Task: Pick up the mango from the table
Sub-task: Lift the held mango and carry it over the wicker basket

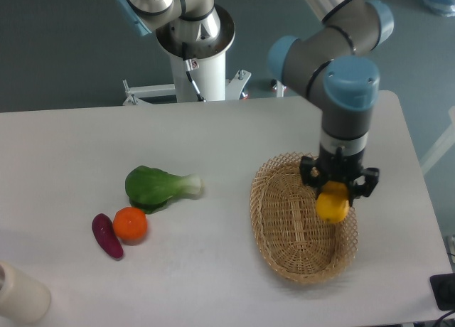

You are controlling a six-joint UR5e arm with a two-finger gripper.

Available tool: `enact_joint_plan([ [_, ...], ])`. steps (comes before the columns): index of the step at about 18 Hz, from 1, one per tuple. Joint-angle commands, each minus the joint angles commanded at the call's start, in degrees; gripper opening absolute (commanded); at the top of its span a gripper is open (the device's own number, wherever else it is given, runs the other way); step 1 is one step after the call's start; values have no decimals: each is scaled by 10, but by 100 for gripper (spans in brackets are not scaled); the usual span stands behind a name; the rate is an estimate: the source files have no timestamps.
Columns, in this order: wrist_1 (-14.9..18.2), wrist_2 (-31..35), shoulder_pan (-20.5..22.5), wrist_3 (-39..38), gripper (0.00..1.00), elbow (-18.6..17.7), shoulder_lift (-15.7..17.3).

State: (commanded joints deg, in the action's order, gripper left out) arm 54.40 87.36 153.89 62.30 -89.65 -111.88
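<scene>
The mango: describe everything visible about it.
The mango is a smooth yellow fruit shading to orange near its top, where the black gripper is shut on it. Its upper end is hidden by the fingers; the rounded lower end hangs free. It appears held above the right side of the woven wicker basket, clear of the white table.
</scene>
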Motion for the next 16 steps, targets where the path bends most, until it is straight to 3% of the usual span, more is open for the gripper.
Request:
enact_joint_plan([
  [6,1,42,11,96,42,-3,1],
  [16,2,46,32,104,44,-5,11],
])
